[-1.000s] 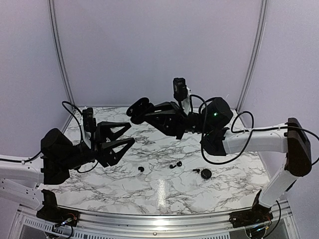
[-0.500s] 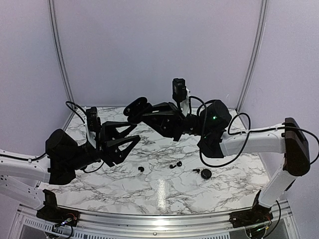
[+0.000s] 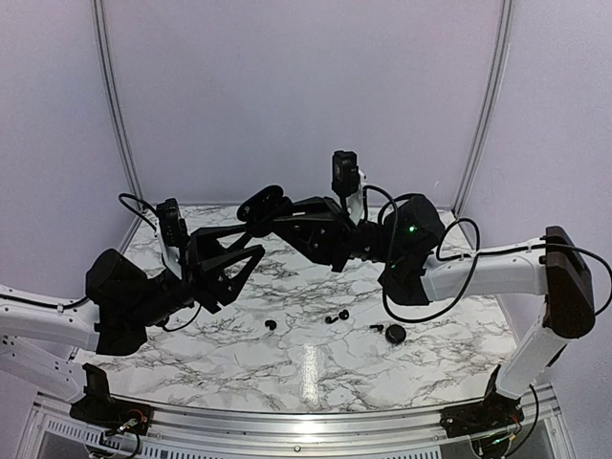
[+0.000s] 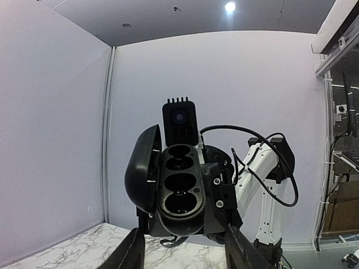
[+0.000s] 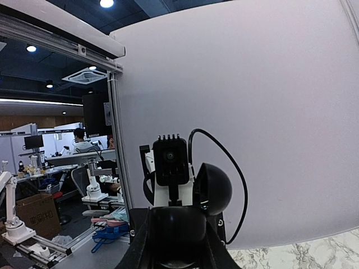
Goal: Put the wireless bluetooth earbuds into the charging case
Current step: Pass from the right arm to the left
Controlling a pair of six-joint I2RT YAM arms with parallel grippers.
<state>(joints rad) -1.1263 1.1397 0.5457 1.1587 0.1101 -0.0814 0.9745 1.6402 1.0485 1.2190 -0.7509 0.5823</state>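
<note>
Since a second ago the left gripper (image 3: 251, 241) has risen and swung toward 1 o'clock, and its jaws have drawn in from a wide spread to a middling gap. The right gripper (image 3: 282, 218) has held the charging case (image 3: 256, 203) nearly still, and the two tools now nearly meet in the air above the marble table (image 3: 306, 373).

The right gripper is clamped on the sides of the case, lid swung open. The left wrist view shows why it is held so: the case is turned with its wells (image 4: 179, 184) facing the left gripper, a presented target rather than one lying flat. The wells look unfilled, though the top one is too dark to be sure.

The left gripper stands partly apart with the case between its fingertips (image 4: 134, 249). It sits just at 7 o'clock of the case, not touching it.

The wireless bluetooth earbuds (image 3: 271, 325) lie loose on the table, well below both tools, strung out toward 3 o'clock, with a larger round black piece (image 3: 395, 334) at the end of the row. By this layout no insertion has begun. The left gripper will likely close on the case first, to take it from the right. The earbuds are tiny, glossy pieces that could easily slip from the fingers.
</note>
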